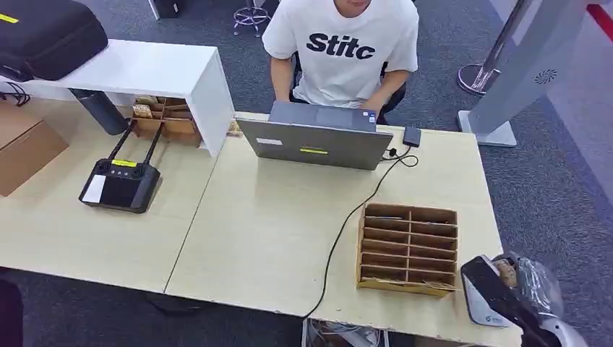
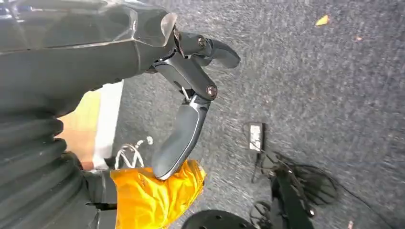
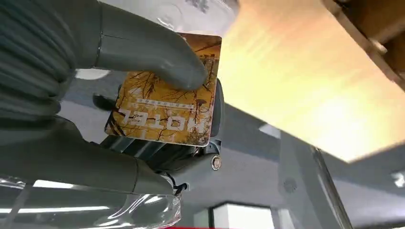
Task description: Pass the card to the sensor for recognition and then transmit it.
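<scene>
1. Where the right hand [image 3: 143, 95] pins the card [image 3: 165, 107] between thumb and fingers, "HOTEL" reads across its yellow face.
2. Beside the table's near right corner, that hand sits by the white sensor [image 1: 486, 300].
3. "Stitc" marks the person's shirt [image 1: 340, 47].
4. Wooden slot box [image 1: 408, 249]: a few compartments hold thin cards.
5. Left hand [image 2: 191, 95] hangs over carpet, fingers apart, holding nothing.
</scene>
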`<state>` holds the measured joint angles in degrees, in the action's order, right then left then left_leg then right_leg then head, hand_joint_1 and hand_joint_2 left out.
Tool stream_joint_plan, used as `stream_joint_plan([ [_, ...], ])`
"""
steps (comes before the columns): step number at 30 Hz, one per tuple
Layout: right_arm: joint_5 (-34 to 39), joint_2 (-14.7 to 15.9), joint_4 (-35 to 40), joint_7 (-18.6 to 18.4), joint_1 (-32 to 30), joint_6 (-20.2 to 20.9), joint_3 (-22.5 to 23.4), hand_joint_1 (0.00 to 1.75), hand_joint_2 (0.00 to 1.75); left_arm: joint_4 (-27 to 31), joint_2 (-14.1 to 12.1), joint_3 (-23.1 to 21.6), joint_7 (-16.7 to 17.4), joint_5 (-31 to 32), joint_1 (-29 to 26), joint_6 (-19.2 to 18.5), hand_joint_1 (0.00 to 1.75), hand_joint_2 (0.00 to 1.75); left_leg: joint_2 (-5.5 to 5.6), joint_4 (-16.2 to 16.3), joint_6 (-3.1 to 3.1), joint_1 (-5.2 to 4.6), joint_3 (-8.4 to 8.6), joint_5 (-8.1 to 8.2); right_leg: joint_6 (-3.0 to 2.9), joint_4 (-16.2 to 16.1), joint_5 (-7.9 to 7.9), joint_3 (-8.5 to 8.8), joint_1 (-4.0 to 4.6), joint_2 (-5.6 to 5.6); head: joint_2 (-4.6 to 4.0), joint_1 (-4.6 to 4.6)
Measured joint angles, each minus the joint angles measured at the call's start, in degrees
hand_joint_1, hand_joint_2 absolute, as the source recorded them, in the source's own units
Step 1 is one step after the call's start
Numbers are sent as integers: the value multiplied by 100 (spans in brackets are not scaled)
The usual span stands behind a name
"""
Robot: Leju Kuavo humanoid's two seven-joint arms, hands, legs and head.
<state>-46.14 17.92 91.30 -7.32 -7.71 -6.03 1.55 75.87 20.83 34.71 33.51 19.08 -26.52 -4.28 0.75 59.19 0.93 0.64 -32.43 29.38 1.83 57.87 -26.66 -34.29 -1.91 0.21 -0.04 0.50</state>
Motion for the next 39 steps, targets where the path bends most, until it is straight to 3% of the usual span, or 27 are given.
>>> stream_joint_plan([
  [11,0,37,-101,-48,-35,59,-77,175,175,0,0,0,4,39,1,-4,0,175,0,0,0,0,0,0,0,0,0,0,0,0,0,0],
  [12,-2,55,-127,-96,-34,105,-92,175,175,0,0,0,11,52,1,-11,0,175,0,0,0,0,0,0,0,0,0,0,0,0,0,0],
  [14,-170,138,-323,-579,48,286,-184,175,175,0,0,-2,203,166,3,-35,0,175,-2,0,-1,0,13,1,1,-3,-1,10,1,1,0,0],
  [20,-234,166,-418,-573,55,173,-210,175,175,7,0,-50,415,114,-45,107,0,175,-3,0,-2,0,21,2,1,-4,-1,20,1,2,0,0],
  [26,-448,147,-6,92,-55,-696,-263,175,175,151,0,-267,453,-96,-220,297,0,175,-3,0,-2,-1,17,2,1,-2,0,17,-1,3,0,0],
  [31,-416,133,674,509,102,-1097,-267,175,175,245,0,-435,435,-144,-313,352,0,175,-6,-1,-2,0,14,1,1,1,0,16,-1,4,0,5],
  [36,134,133,1016,938,811,-858,-429,175,175,245,-4,-402,216,112,-242,80,0,175,-11,-2,-2,0,9,-2,-2,4,3,18,-1,9,0,0],
  [39,356,133,996,1213,1627,-610,-890,175,175,166,-7,1,-195,1015,55,-578,0,175,-15,-1,4,1,18,-11,-3,5,10,15,0,15,0,0],
])
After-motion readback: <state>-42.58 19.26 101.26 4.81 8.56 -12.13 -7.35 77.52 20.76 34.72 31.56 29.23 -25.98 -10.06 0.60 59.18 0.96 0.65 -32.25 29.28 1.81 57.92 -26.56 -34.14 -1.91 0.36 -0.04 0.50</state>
